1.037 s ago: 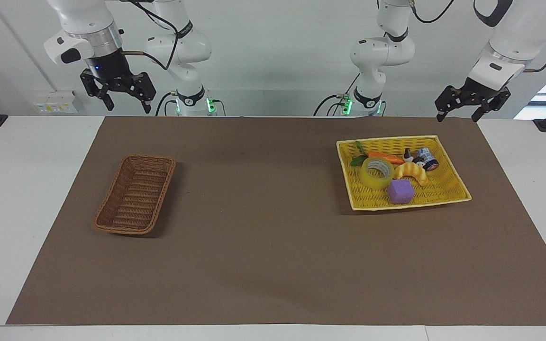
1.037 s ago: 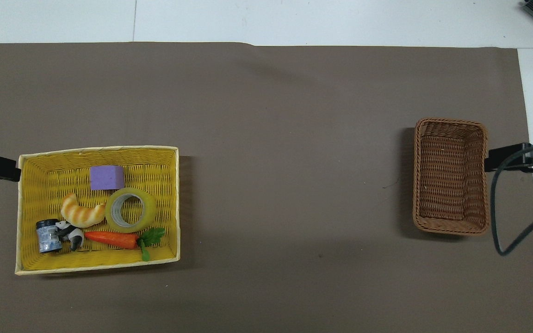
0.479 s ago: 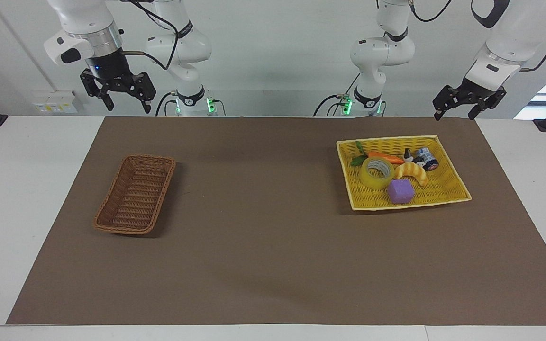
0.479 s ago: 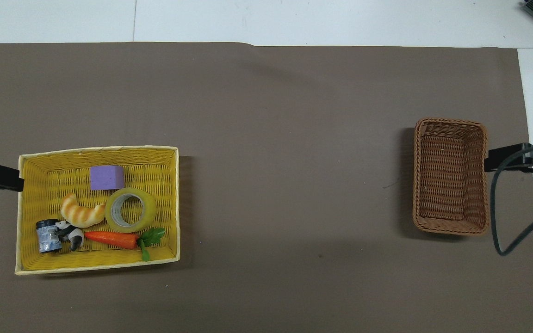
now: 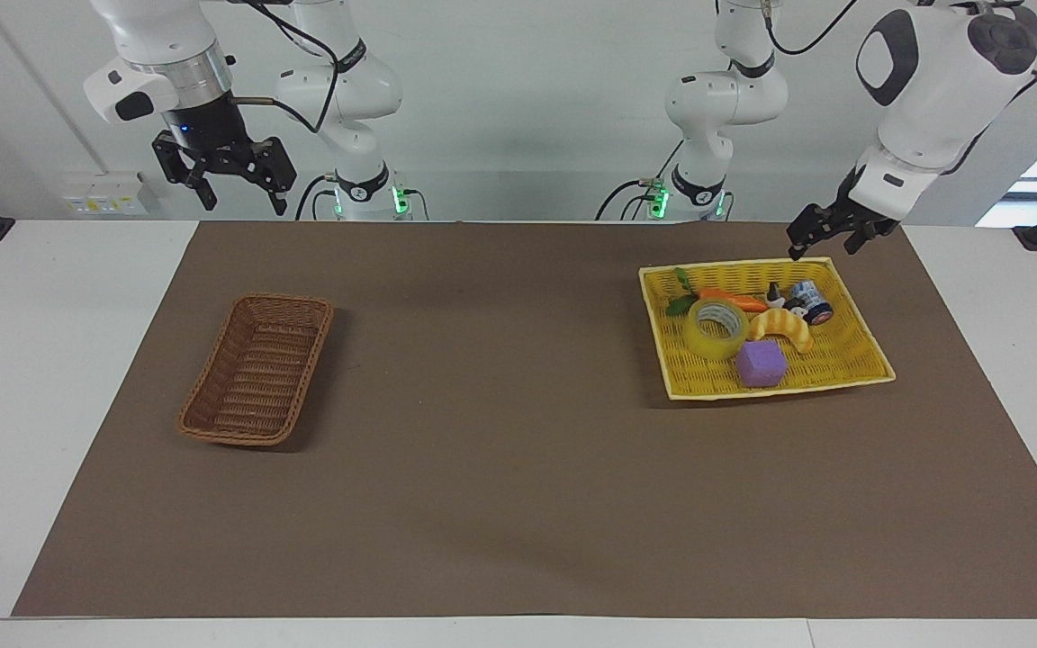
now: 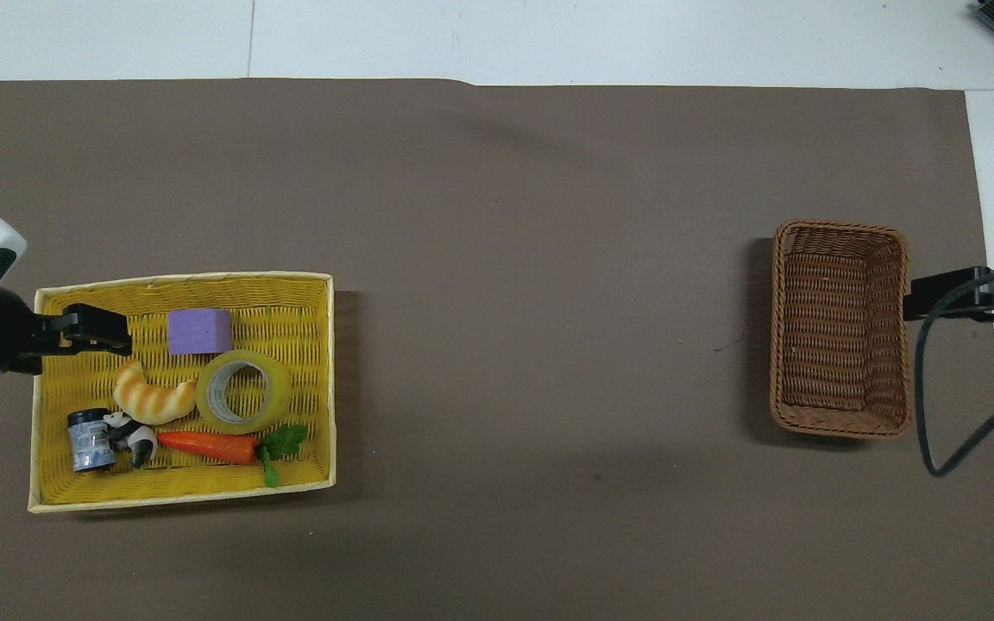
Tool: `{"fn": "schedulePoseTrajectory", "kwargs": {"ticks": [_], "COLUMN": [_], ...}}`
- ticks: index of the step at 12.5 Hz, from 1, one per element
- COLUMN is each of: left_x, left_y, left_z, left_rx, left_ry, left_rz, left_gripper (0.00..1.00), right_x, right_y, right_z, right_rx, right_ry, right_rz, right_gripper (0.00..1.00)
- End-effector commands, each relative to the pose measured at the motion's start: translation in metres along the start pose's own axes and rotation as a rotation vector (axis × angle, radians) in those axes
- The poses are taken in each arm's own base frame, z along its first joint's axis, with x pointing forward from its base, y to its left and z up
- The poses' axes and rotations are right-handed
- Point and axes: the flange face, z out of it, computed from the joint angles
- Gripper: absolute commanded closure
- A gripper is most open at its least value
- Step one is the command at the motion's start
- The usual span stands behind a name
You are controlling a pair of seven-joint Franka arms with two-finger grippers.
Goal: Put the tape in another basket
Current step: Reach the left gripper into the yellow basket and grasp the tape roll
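Tape point(image 5: 716, 328) lay flat, core upward, in the yellow tray point(image 5: 852, 360), with a carrot point(image 5: 733, 299) just nearer the robots, a croissant point(image 5: 782, 328) beside it and a purple block point(image 5: 761, 364) just farther out, as the facing view showed. The left gripper point(image 5: 828, 238) hung over the tray's robot-side rim, fingers apart and empty; the right gripper point(image 5: 223, 176) waited, spread open, raised above the table's edge at the basket's end. The basket point(image 5: 257, 369) stood well apart. From overhead, the roll point(image 6: 243, 392) touched block point(image 6: 198, 331) and croissant point(image 6: 154, 392), so a clean pick likely meant one finger down the core and one on the side facing the tray wall point(image 6: 329, 379).
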Motion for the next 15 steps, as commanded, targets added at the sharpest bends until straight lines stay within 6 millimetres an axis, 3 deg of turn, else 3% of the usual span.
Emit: {"fn": "schedulePoseTrajectory", "kwargs": {"ticks": [1,6,8,10,15], "left_x": [-0.024,-0.047,-0.064,-0.069,-0.07], "left_y": [0.011,0.038,0.037,0.034,0.027], "left_z": [0.047,0.143,0.182,0.195,0.21], "left_rx": [-0.012,-0.017,0.01,0.002,-0.024], "left_ry": [0.028,0.067,0.047,0.075,0.114], "left_rz": [-0.071,-0.188,-0.167,-0.179,-0.338], "left_gripper": [0.0,0.0,0.0,0.0,0.24], "right_x": [0.001,0.002,0.001,0.0,0.0], "right_y": [0.003,0.005,0.004,0.005,0.005], "right_z": [-0.002,-0.002,-0.002,0.0,-0.001], "right_rx": [0.007,0.006,0.006,0.006,0.006], "right_ry": [-0.005,-0.005,-0.005,-0.009,-0.008], "right_rz": [-0.008,-0.011,-0.012,-0.013,-0.01], "right_gripper": [0.0,0.0,0.0,0.0,0.0]}}
